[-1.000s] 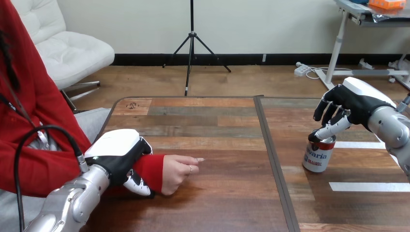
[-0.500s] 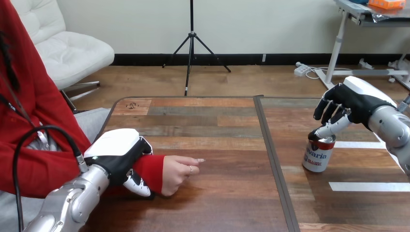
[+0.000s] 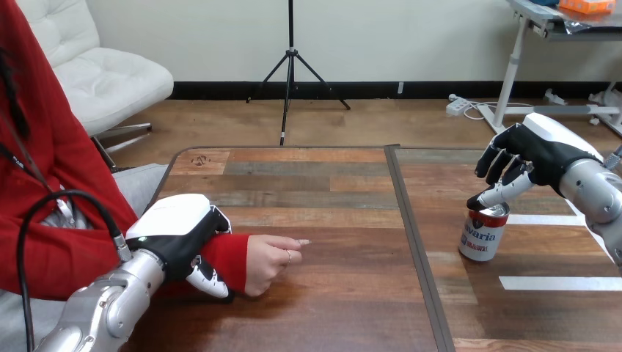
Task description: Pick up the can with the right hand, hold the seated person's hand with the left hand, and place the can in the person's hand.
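A red and white can [image 3: 484,235] stands upright on the right-hand table section. My right hand [image 3: 539,154] hovers just above and behind it, open, fingers hanging loosely and the thumb tip close over the can's rim; nothing is in it. At the left, my left hand [image 3: 176,231] is shut round the person's red-sleeved wrist [image 3: 229,258], thumb under it and fingers over the top. The person's hand [image 3: 270,260] rests on the table, loosely curled, one finger pointing right.
A dark seam [image 3: 412,235] runs front to back between the two table sections [image 3: 330,293]. White tape strips [image 3: 559,283] lie on the right section near the can. The person sits at the left edge.
My right hand has stayed just above the can. The left hand, the person's hand and the can have not moved.
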Available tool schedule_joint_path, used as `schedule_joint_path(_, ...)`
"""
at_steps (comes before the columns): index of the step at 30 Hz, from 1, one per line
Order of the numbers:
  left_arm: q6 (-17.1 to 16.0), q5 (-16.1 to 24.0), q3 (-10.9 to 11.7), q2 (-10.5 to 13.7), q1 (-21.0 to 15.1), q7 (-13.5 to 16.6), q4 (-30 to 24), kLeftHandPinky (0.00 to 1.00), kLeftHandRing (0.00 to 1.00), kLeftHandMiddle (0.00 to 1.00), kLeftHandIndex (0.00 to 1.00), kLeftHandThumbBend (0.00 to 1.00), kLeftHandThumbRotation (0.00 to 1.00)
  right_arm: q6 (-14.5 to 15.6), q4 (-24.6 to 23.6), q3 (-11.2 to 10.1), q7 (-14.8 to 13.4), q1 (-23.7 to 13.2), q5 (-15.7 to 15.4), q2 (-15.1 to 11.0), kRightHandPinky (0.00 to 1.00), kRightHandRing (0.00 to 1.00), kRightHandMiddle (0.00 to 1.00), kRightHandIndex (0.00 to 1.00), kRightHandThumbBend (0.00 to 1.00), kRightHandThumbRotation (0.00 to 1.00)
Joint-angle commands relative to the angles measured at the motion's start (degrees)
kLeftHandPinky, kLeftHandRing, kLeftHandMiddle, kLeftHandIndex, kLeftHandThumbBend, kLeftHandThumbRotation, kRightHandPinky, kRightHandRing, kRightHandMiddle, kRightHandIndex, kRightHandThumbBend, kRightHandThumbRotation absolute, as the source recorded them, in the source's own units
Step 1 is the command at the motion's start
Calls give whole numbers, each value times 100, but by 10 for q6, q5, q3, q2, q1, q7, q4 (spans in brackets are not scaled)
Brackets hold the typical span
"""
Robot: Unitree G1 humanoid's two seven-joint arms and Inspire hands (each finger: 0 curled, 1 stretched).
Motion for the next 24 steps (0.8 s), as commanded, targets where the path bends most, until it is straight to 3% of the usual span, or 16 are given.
schedule_joint_path(1, -11, -14, 25, 1, -33, 13, -55, 24, 30, 39, 39, 79, 0, 3, -18, -6, -6, -38, 6, 2, 51, 55, 57, 54, 85, 4)
schedule_joint_path(11, -14, -16, 29, 2, -32, 13, -61, 24, 31, 39, 38, 79, 0, 14, -17, -1, 19, -42, 4, 2, 55, 60, 62, 61, 97, 19)
schedule_joint_path(19, -9, -14, 31, 2, -30, 10, -70, 25, 31, 39, 38, 80, 0, 27, -15, 6, 46, -47, -3, 0, 59, 65, 67, 67, 100, 30)
schedule_joint_path(24, -6, -12, 32, 2, -28, 10, -73, 25, 32, 39, 38, 80, 0, 33, -12, 11, 58, -49, -8, 0, 62, 68, 69, 69, 100, 31)
